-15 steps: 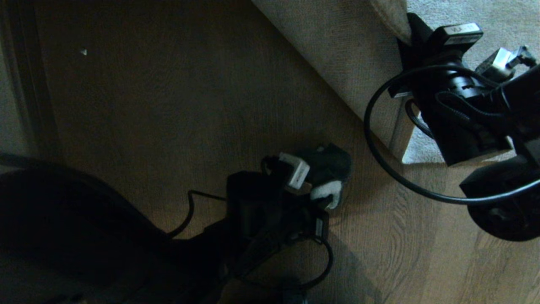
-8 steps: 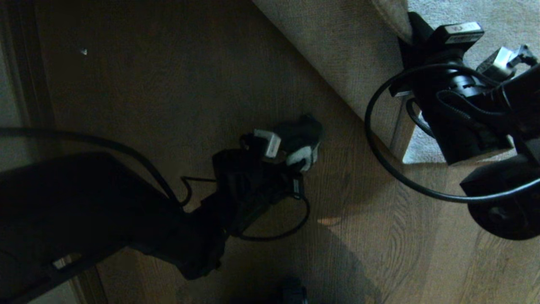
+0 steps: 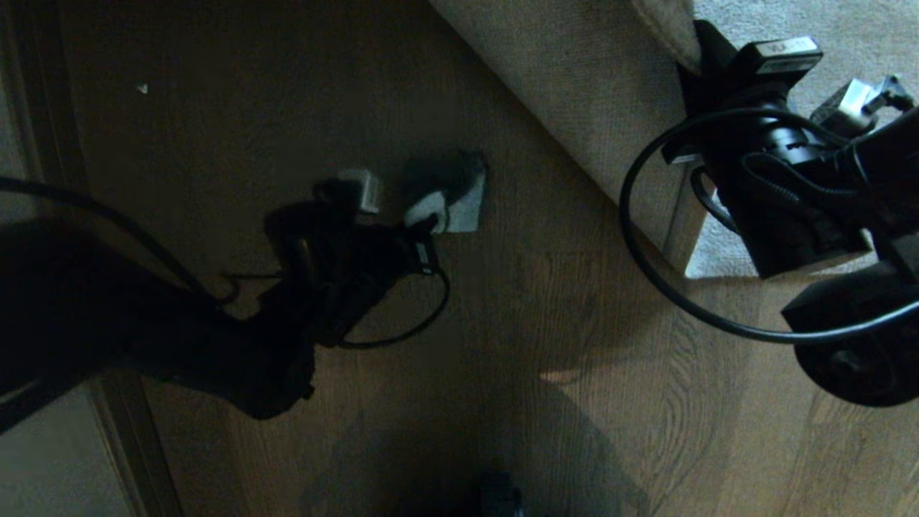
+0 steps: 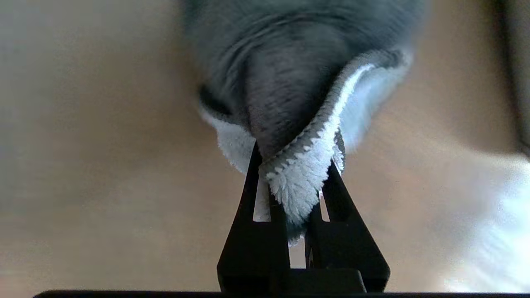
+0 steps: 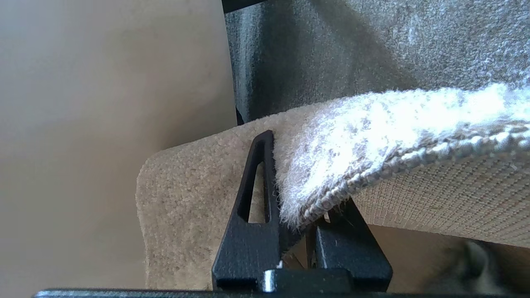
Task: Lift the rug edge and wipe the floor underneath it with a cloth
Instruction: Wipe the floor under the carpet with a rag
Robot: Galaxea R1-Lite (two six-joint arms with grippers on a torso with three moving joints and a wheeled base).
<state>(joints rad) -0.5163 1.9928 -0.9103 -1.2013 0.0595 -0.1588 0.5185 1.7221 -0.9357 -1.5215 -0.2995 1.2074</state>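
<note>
The rug point(image 3: 589, 93) is folded back at the upper right, its woven tan backing facing me. My right gripper point(image 5: 304, 194) is shut on the rug edge point(image 5: 372, 165) and holds it raised off the floor point(image 3: 610, 402). The right gripper point(image 3: 700, 61) shows in the head view at the top right. My left gripper point(image 4: 294, 182) is shut on the dark grey and white cloth point(image 4: 298, 103). In the head view the cloth point(image 3: 449, 194) lies pressed on the bared brown plank floor left of the folded rug, with the left gripper point(image 3: 423, 222) just behind it.
A dark baseboard strip point(image 3: 43, 129) runs along the left side. A small pale speck point(image 3: 142, 88) lies on the floor at the upper left. The right arm's cable point(image 3: 646, 273) loops over the floor beside the rug corner.
My left gripper has lowered the cloth and moved it to the left, away from the rug corner. The right gripper and raised rug edge have stayed still.
</note>
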